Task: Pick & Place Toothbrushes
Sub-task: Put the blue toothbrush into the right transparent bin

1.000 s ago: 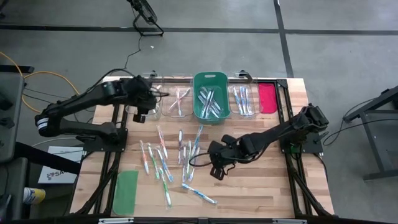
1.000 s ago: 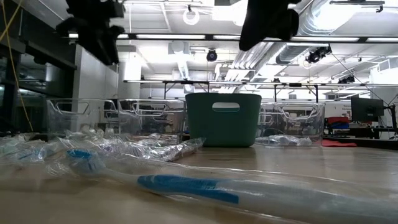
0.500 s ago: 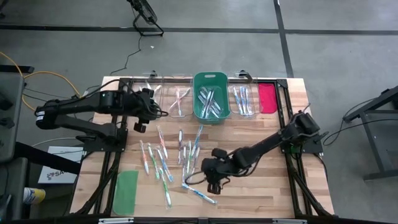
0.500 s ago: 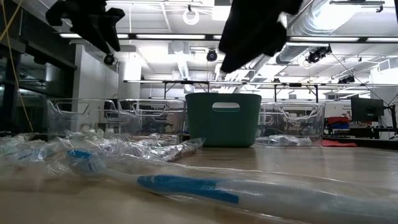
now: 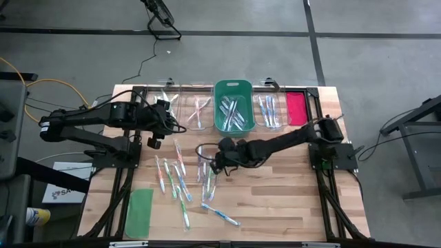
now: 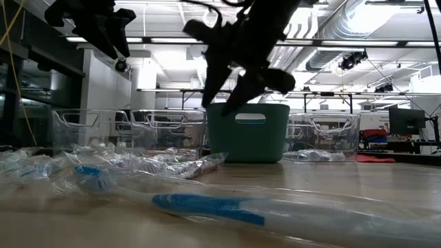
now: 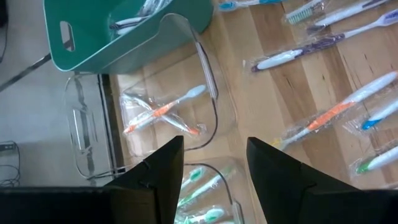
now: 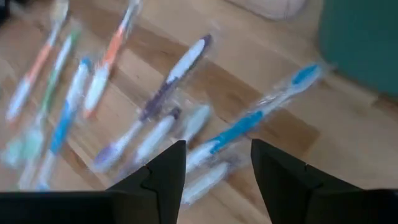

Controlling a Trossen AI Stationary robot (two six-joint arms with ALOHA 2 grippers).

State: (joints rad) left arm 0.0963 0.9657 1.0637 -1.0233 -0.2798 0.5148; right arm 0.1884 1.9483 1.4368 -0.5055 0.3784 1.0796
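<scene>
Right hand (image 5: 215,162) sits mid-frame in the high view, fingers apart and holding nothing, right over the loose toothbrushes (image 5: 207,167) scattered on the worktop (image 5: 289,200) centre-left. Directly under it in the right wrist view a blue-handled toothbrush (image 8: 249,121) lies diagonally across the gap between the fingers. Left hand (image 5: 157,132), also open and empty, hovers left of centre near the clear bins (image 5: 196,114), farther from that brush.

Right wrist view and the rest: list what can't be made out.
- Right wrist view: the toothbrushes are smeared by motion blur; brush-head detail is lost.
- High view: toothbrushes in the green bin are too small to count.
- Low view: the foreground toothbrush runs off the right edge.
- Left wrist view: the nearest clear bin is partly hidden by the left gripper.
</scene>
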